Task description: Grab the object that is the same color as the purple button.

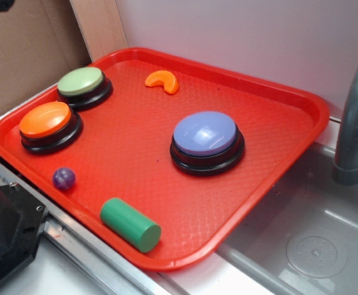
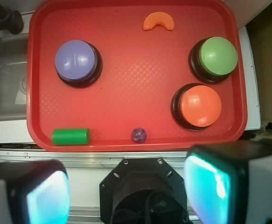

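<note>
A red tray (image 1: 290, 101) sits on a pale surface beside a grey sink (image 1: 326, 246) with its faucet (image 1: 354, 117), a white wall behind and cardboard at the left. In the wrist view the jaws stand wide apart and empty, their two glowing pads (image 2: 206, 182) at the bottom edge, hanging back over the metal strip just outside the tray's near rim. Nearest ahead of them is the small purple ball (image 2: 139, 135), lying on the tray floor just inside that near rim, roughly on the centreline between the jaws, touching nothing. To one side along the same rim lies the green cylinder (image 2: 70, 136), on its side; farther in stand the orange button (image 2: 200, 106) and the green button (image 2: 218, 56), with the purple button (image 2: 75, 59) toward the sink and the orange crescent slice (image 2: 158, 22) at the far rim. The main risk, as I judge it, is the ball itself: round and glossy, it is likely to roll or squirt out if one jaw touches first or the close is off-centre. Its place so near the raised rim could also make a jaw strike the rim on descent. The much larger purple button could be mistaken for the target.
</note>
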### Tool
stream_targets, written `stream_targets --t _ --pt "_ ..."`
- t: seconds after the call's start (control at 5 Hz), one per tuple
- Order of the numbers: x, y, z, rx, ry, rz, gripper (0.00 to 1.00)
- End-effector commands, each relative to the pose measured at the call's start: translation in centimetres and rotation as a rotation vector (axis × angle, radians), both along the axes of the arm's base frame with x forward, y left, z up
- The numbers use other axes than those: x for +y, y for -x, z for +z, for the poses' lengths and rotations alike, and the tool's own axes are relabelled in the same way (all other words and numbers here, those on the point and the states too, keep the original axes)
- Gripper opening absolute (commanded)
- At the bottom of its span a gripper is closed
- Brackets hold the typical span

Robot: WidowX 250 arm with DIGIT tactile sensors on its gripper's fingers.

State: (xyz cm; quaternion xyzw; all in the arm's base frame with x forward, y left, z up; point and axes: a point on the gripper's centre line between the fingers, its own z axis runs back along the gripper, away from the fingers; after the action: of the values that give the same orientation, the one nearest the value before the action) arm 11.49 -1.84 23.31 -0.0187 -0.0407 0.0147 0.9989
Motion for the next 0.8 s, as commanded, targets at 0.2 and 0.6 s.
stream_targets --t 0.2,0.6 --pt "0.4 -1.2 -6.3 -0.012 0.025 0.044 1.00" --pt "1.1 -2.0 -12.0 0.042 -0.034 0.129 1.00"
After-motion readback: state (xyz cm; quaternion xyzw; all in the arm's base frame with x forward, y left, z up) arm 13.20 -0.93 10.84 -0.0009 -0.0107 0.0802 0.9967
